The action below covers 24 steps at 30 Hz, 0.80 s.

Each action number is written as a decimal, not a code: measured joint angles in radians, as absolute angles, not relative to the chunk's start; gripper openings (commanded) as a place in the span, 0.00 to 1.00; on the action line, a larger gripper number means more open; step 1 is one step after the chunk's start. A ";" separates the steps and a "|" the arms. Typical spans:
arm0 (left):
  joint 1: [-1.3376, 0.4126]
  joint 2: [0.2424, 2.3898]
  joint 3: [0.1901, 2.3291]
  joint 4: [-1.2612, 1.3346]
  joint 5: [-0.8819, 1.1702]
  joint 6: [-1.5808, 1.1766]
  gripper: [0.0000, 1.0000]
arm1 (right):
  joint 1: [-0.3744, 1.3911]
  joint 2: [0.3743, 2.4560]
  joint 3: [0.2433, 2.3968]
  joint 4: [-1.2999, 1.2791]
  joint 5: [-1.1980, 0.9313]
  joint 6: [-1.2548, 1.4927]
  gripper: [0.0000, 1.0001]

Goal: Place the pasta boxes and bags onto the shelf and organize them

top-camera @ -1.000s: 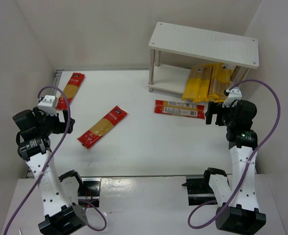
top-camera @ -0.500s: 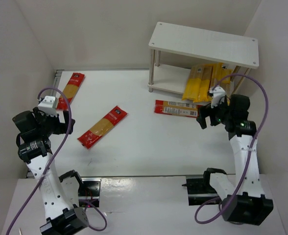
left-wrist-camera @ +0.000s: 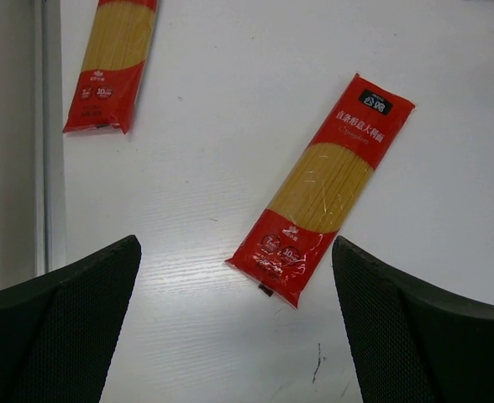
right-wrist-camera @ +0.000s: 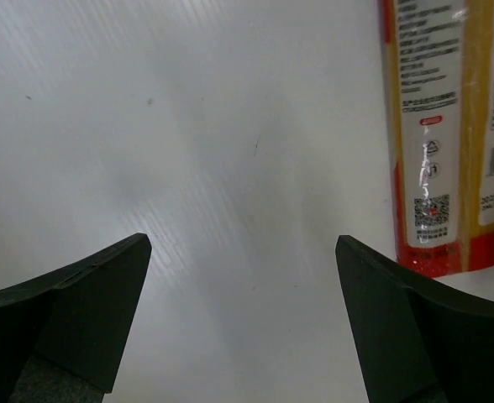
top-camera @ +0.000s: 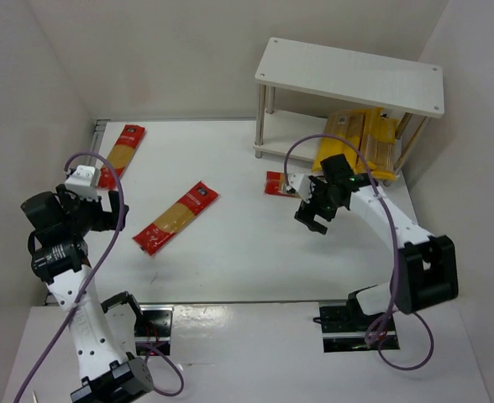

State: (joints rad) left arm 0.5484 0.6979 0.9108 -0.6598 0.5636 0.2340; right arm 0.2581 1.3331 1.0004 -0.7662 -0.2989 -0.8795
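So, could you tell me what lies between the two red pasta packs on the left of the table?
Nothing but bare white tabletop lies between the far-left pack and the slanted middle pack, as the left wrist view shows.

- White tabletop (top-camera: 230, 252), walled at the far side and on the left and right.
- White two-tier shelf (top-camera: 348, 74) stands on its far right corner.
- Yellow packs (top-camera: 366, 134) lie bunched on the right half of the shelf's lower tier.
- Far-left red pack (top-camera: 121, 154) lies by the tabletop's left edge.
- Middle red pack (top-camera: 176, 217) lies slanted, well apart from the others.
- Red pack by the shelf (top-camera: 276, 183) lies just in front of it, partly hidden.
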 measured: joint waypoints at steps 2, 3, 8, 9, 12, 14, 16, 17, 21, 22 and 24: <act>0.548 0.687 0.910 -0.660 0.566 0.234 1.00 | 0.258 1.432 1.013 -0.762 -0.264 -0.931 0.99; 0.548 0.679 0.910 -0.660 0.567 0.234 1.00 | 0.258 1.480 1.023 -0.756 -0.248 -0.950 0.99; 0.548 0.660 0.910 -0.659 0.571 0.234 1.00 | 0.258 1.660 1.087 -0.720 -0.197 -1.024 0.99; 0.548 0.664 0.910 -0.659 0.571 0.234 1.00 | 0.258 1.680 1.102 -0.707 -0.194 -1.036 0.99; 0.548 0.680 0.910 -0.659 0.570 0.234 1.00 | 0.258 1.706 1.134 -0.670 -0.190 -1.066 0.99; 0.548 0.688 0.909 -0.659 0.570 0.234 1.00 | 0.258 1.712 1.153 -0.643 -0.183 -1.077 0.99; 0.548 0.693 0.908 -0.659 0.569 0.234 1.00 | 0.258 1.712 1.166 -0.609 -0.169 -1.089 0.99; 0.548 0.692 0.907 -0.659 0.569 0.234 1.00 | 0.258 1.712 1.168 -0.588 -0.163 -1.093 0.99; 0.548 0.691 0.907 -0.658 0.564 0.234 1.00 | 0.257 1.722 1.168 -0.522 -0.128 -1.108 0.99; 0.548 0.691 0.907 -0.658 0.562 0.234 1.00 | 0.257 1.730 1.169 -0.509 -0.121 -1.110 0.99; 0.548 0.691 0.905 -0.657 0.561 0.234 1.00 | 0.257 1.758 1.175 -0.492 -0.110 -1.116 0.99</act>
State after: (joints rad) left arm 0.5484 0.6910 0.9051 -0.6575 0.5613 0.2337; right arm 0.2573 1.7576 1.1748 -0.4919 -0.1097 -1.1160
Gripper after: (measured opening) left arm 1.000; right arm 0.989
